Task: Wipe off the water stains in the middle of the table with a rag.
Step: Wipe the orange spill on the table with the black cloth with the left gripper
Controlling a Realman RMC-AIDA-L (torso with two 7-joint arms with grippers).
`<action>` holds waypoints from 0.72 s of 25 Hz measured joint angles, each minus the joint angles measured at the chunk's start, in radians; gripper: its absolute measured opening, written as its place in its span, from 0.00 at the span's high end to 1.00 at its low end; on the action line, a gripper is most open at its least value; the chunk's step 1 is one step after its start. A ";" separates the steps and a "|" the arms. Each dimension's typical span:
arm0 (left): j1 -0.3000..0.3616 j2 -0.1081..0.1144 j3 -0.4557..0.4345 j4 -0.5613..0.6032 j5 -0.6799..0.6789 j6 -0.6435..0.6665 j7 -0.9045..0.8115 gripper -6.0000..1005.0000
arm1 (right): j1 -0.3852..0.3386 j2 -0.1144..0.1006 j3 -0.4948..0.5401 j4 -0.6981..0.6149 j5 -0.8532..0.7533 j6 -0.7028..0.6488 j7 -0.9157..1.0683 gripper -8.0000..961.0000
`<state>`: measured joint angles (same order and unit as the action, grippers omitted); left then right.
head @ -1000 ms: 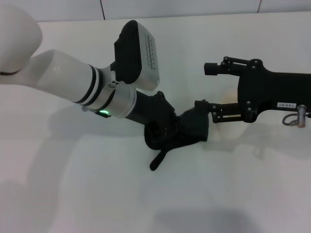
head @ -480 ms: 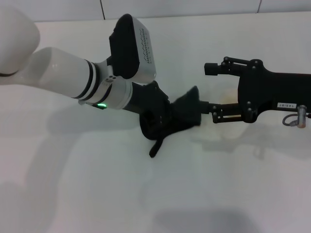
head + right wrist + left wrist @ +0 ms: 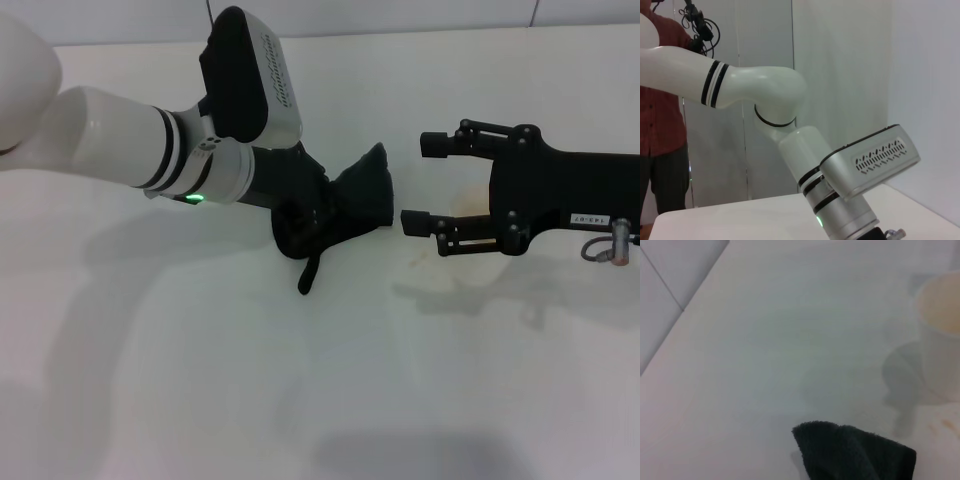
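My left gripper (image 3: 312, 215) is shut on the dark rag (image 3: 362, 194), which bunches around its fingers, and a narrow tail (image 3: 307, 274) hangs down onto the white table (image 3: 200, 380). The rag's corner (image 3: 855, 452) also shows in the left wrist view. Faint orange water stains (image 3: 412, 264) smear the table right of the rag and below the right gripper, and they appear again as orange streaks (image 3: 946, 425) beside the cup. My right gripper (image 3: 415, 182) hovers open, its black fingers pointing at the rag with a small gap between them and it.
A white translucent cup (image 3: 940, 335) stands by the right gripper's lower finger, faint in the head view (image 3: 470, 205). The table's far edge meets a tiled wall (image 3: 380, 15). A person in a red shirt (image 3: 660, 110) stands behind the left arm.
My left gripper has dragged the rag leftward and away from the right gripper, off the stained spot. The right arm has stayed still.
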<state>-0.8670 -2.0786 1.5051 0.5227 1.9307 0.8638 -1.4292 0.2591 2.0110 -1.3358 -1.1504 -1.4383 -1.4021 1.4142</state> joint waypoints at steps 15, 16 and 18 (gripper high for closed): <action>-0.014 -0.012 0.120 0.001 -0.136 0.007 0.075 0.91 | 0.000 0.000 0.001 -0.002 0.001 0.000 0.000 0.11; -0.015 -0.013 0.125 0.000 -0.141 0.005 0.078 0.91 | 0.000 0.000 0.001 -0.003 0.001 0.000 0.000 0.11; -0.015 -0.014 0.126 -0.002 -0.141 0.007 0.081 0.91 | 0.000 0.000 0.001 -0.003 0.001 0.000 0.000 0.11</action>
<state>-0.8817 -2.0927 1.6314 0.5204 1.7892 0.8711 -1.3483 0.2593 2.0110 -1.3345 -1.1533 -1.4373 -1.4024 1.4143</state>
